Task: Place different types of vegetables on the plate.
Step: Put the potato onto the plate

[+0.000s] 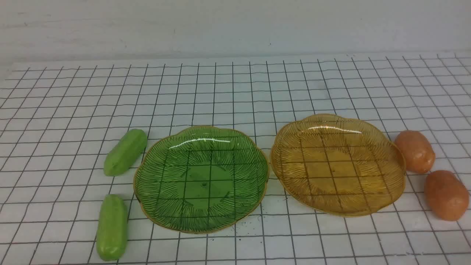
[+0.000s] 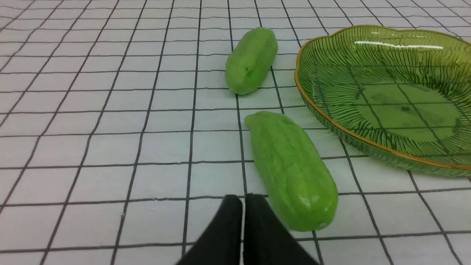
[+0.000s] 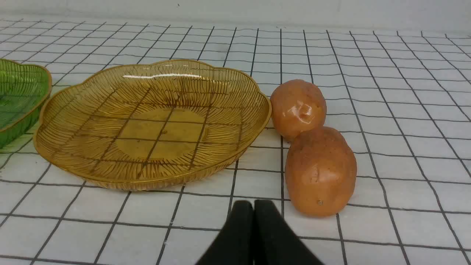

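Two light-green cucumbers lie left of the green plate [image 1: 162, 162]: the far one [image 1: 125, 151] and the near one [image 1: 112, 227]. Two orange-brown potatoes lie right of the amber plate [image 1: 290, 154]: the far one [image 1: 415, 151] and the near one [image 1: 446, 195]. Both plates hold nothing. No gripper shows in the front view. In the left wrist view my left gripper [image 2: 243, 200] is shut and empty, just short of the near cucumber [image 2: 292, 169]; the far cucumber [image 2: 251, 60] lies beyond. In the right wrist view my right gripper [image 3: 253, 206] is shut and empty, beside the near potato [image 3: 320, 170]; the far potato [image 3: 298, 107] touches it.
The table is covered by a white cloth with a black grid [image 1: 235, 88]. A pale wall [image 1: 235, 25] stands behind its far edge. The two plates sit side by side, nearly touching, in the middle of the table.
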